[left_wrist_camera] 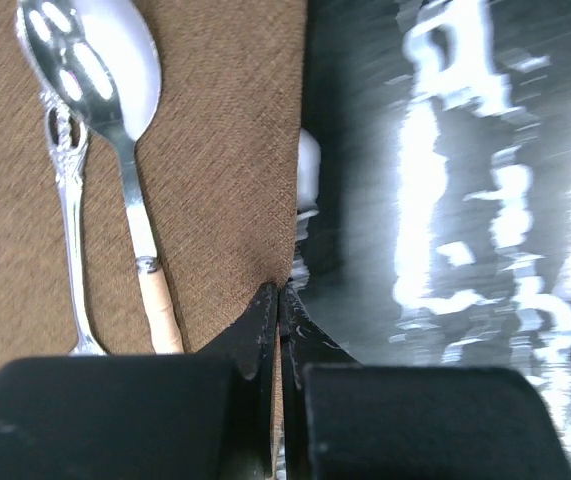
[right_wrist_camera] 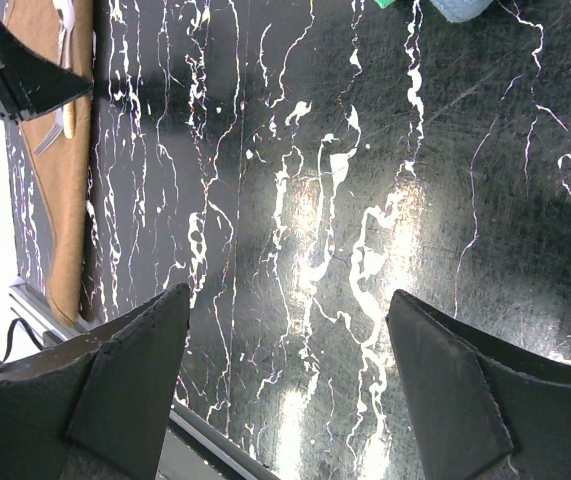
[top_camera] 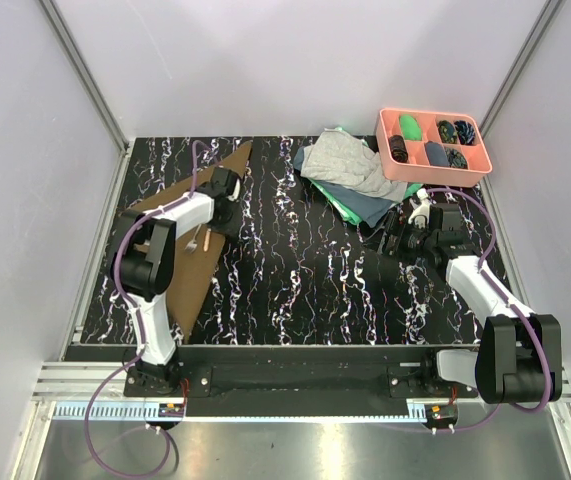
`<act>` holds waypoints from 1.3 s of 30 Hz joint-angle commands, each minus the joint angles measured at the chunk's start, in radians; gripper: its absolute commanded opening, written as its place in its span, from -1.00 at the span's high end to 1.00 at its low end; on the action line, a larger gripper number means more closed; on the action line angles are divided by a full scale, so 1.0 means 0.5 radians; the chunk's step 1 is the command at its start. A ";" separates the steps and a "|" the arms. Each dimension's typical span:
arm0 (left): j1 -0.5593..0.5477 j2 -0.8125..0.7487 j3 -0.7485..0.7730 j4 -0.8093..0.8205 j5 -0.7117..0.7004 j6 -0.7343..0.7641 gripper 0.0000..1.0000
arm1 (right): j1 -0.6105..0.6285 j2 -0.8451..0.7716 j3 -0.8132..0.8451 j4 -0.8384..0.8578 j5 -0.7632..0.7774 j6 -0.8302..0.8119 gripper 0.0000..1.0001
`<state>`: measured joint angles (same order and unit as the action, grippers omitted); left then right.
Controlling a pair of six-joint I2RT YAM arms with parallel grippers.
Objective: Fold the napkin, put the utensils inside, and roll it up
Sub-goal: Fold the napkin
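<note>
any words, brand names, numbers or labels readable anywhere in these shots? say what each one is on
No text can be read in any view.
napkin, utensils: no print or engraving legible.
marbled table: pattern only, no writing.
pink tray: no label visible.
small coloured parts at the arm bases: too small to tell whether they carry text.
</note>
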<state>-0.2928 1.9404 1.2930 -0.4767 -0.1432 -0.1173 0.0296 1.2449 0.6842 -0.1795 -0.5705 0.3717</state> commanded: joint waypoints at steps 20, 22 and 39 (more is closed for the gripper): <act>-0.504 0.087 0.231 0.487 0.465 -0.578 -0.22 | 0.299 -0.155 -0.074 0.135 -0.077 0.210 -0.73; -0.501 -0.085 0.118 0.518 0.409 -0.554 -0.39 | 0.520 -0.125 -0.113 0.266 -0.016 0.296 -0.70; -0.136 -1.450 -1.214 0.870 0.293 -0.771 -0.70 | 1.628 0.845 0.052 1.049 0.122 0.956 -0.41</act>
<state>-0.3843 1.3216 0.7780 -0.1295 0.0341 -0.4564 0.7746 1.5887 0.6327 0.2253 -0.5312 0.7811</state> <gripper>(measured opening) 0.837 0.727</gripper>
